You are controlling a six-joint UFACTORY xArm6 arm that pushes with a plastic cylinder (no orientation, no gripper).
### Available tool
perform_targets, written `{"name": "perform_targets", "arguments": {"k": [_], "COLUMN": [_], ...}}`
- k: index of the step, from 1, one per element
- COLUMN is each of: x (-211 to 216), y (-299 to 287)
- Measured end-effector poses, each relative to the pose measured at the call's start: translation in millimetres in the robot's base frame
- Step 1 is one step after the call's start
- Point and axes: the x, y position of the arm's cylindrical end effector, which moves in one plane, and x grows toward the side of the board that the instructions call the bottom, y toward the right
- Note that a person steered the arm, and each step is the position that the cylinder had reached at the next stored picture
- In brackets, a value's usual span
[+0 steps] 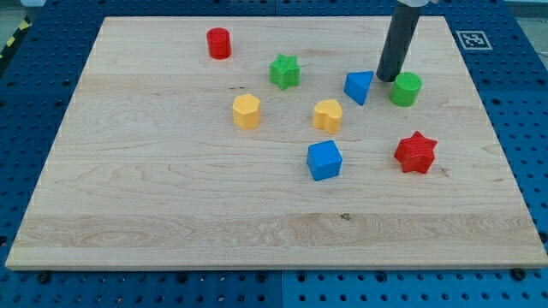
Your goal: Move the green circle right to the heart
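The green circle (pixel 406 89) sits on the wooden board at the view's upper right. The yellow heart (pixel 327 115) lies to its left and a little lower, near the board's middle. My tip (pixel 386 79) stands just left of the green circle, between it and the blue triangle (pixel 359 86), close to or touching the circle's upper left edge. The rod rises from there out of the view's top.
A red circle (pixel 219 43) is at the top left, a green star (pixel 285 71) at top centre, a yellow hexagon (pixel 246 111) left of the heart, a blue cube (pixel 324 160) below the heart, a red star (pixel 416 152) at the right. The board (pixel 171 214) lies on a blue pegboard table.
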Motion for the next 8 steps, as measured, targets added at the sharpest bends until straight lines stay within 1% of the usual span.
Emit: {"name": "perform_targets", "arguments": {"k": [1, 3, 5, 7, 8], "x": [0, 15, 22, 20, 21], "y": [0, 7, 34, 63, 65]}}
